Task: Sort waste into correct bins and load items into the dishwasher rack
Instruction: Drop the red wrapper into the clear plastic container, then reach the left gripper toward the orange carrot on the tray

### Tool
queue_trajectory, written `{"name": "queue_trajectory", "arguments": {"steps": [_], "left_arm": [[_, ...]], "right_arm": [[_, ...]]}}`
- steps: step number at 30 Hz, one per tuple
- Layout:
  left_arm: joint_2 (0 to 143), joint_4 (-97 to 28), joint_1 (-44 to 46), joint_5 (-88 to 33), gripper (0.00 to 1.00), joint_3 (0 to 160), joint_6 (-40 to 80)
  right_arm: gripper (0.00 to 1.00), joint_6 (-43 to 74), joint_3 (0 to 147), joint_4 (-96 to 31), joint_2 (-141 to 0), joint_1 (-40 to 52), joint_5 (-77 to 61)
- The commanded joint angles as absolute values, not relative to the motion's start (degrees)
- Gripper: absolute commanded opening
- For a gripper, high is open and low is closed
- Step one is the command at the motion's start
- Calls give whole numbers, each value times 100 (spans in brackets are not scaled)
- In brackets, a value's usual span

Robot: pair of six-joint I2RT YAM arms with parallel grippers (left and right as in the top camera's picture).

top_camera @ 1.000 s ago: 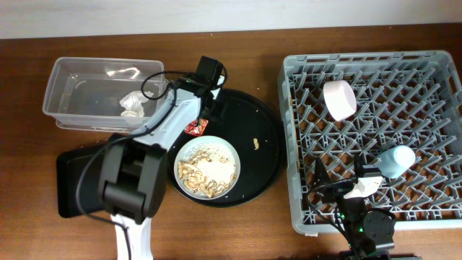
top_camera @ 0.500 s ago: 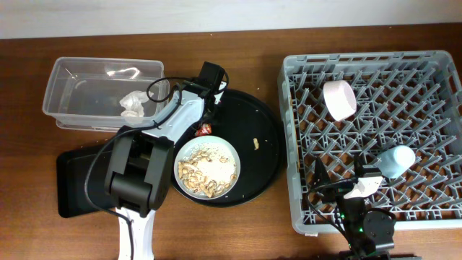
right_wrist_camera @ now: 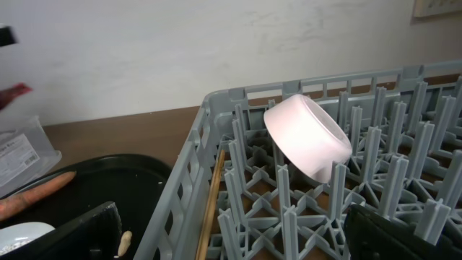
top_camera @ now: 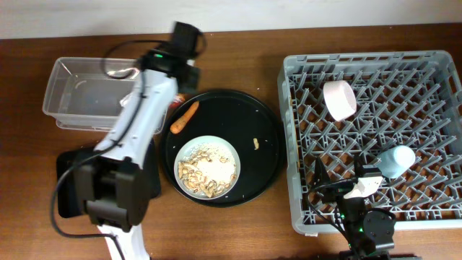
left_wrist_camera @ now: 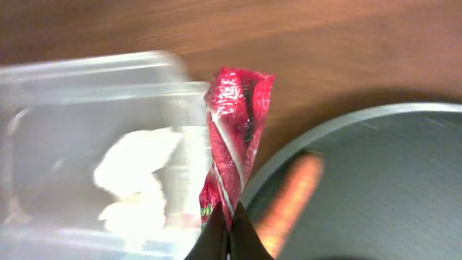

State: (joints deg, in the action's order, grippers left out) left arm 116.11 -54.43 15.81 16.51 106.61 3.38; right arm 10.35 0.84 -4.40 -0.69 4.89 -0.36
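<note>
The left end effector (left_wrist_camera: 225, 237) is pinching the red crumpled wrapper (left_wrist_camera: 234, 130), fingers fully closed on it, at the right wall of the clear tub (top_camera: 50, 94) near the bench's far left corner. The right end effector (right_wrist_camera: 231, 220) is sitting wide open, gripping nothing.

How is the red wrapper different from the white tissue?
The wrapper is red and shiny; the tissue is white and soft-looking. The wrapper is pinched in the left gripper, up in the air; the tissue lies inside the clear tub. The wrapper looks long and thin, the tissue lumpy. Both are crumpled rubbish.
</note>
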Motion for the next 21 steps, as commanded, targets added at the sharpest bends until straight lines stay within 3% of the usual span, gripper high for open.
{"name": "queue_trajectory", "arguments": {"steps": [1,3,7,12,16,21], "left_arm": [[11804,-5242,871,1625,21,10619,746],[11883,-4941,604,1433,38,10617,744],[11758,-5113,519,910,58,10836,464],[11568,-5889,913,60,60,10967,464],[11688,-6267,1485,287,59,10733,316],[11764,-5719,1890,1061,59,9935,316]], "right_arm": [[98,1033,32,-427,-21,443,-86],[98,1033,32,-427,-21,443,-89],[98,1033,32,-427,-21,443,-86],[98,1033,32,-427,-21,443,-86],[98,1033,32,-427,-21,443,-89],[98,1033,32,-427,-21,443,-86]]}}
